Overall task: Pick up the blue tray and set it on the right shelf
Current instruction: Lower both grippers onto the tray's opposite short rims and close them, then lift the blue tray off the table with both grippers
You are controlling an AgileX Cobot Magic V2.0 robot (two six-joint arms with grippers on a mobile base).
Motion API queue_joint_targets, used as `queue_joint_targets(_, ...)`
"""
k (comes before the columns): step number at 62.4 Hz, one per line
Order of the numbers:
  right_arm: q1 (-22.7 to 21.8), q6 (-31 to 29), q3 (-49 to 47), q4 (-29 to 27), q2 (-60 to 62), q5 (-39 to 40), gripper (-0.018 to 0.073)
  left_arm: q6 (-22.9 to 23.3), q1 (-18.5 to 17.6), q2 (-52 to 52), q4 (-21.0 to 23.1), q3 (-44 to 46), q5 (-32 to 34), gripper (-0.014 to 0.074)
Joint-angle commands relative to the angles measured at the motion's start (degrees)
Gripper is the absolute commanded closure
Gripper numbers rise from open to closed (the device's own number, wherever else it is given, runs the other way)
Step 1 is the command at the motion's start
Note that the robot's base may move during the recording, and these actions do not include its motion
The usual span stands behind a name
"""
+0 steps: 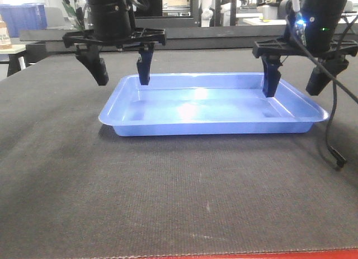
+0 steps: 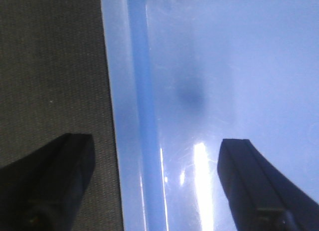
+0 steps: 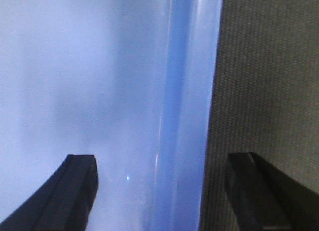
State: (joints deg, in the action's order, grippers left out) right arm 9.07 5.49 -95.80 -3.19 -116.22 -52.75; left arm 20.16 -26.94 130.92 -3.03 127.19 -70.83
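Note:
The blue tray [image 1: 212, 111] lies flat on the dark textured table top, mid-frame in the front view. My left gripper [image 1: 123, 74] is open and straddles the tray's left rim, one finger inside, one outside over the mat. Seen from the left wrist, that rim of the blue tray [image 2: 132, 116] runs between the spread fingers of the left gripper [image 2: 154, 161]. My right gripper [image 1: 293, 83] is open and straddles the right rim the same way. Through the right wrist camera the blue tray [image 3: 189, 116] has its lip between the fingers of the right gripper [image 3: 159, 176]. The right shelf is out of view.
A red strip [image 1: 251, 254] marks the near edge of the table. A loose black cable [image 1: 335, 152] hangs from the right arm onto the mat beside the tray. Dark blue bins [image 1: 25, 15] and benches stand behind the table at the back.

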Motion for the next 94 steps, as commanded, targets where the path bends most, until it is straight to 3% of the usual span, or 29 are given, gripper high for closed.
queue_joint_targets(1,-0.71,0.01,-2.13,-0.03,2.39,2.11,-0.0053,0.82,0.15,-3.2,0.47,1.95,-5.91,0.0181)
queue_joint_targets(19,-1.19,0.01,-2.13,-0.13,1.54,3.44,-0.0053,0.82,2.14,-2.83,2.07,1.95,-5.91,0.0181)
queue_joint_targets(48,-1.19,-0.04,-2.13,-0.89,0.53,3.84,-0.0048,0.82,2.14,-0.25,2.49,1.95,-5.79,0.0201)
queue_joint_targets(56,-1.19,-0.04,-2.13,-1.06,0.29,3.84,0.0084,0.82,2.14,0.17,2.49,1.95,-5.79,0.0284)
queue_joint_targets(66,-1.19,-0.04,-2.13,-1.55,-0.43,2.15,0.0395,0.82,2.14,0.41,2.11,1.95,-5.79,0.0447)
queue_joint_targets(71,-1.19,-0.04,-2.13,-1.6,-0.43,1.98,0.0507,0.69,2.14,0.41,1.99,2.05,-5.79,0.0548)
queue_joint_targets(76,-1.19,-0.04,-2.13,-1.68,-0.01,1.7,0.0501,0.59,2.14,0.41,1.99,2.43,-5.79,0.0647)
queue_joint_targets(94,-1.02,-0.04,-2.21,-1.68,5.62,-0.8,0.0501,-1.57,2.14,-4.61,2.37,6.36,-5.87,0.0638)
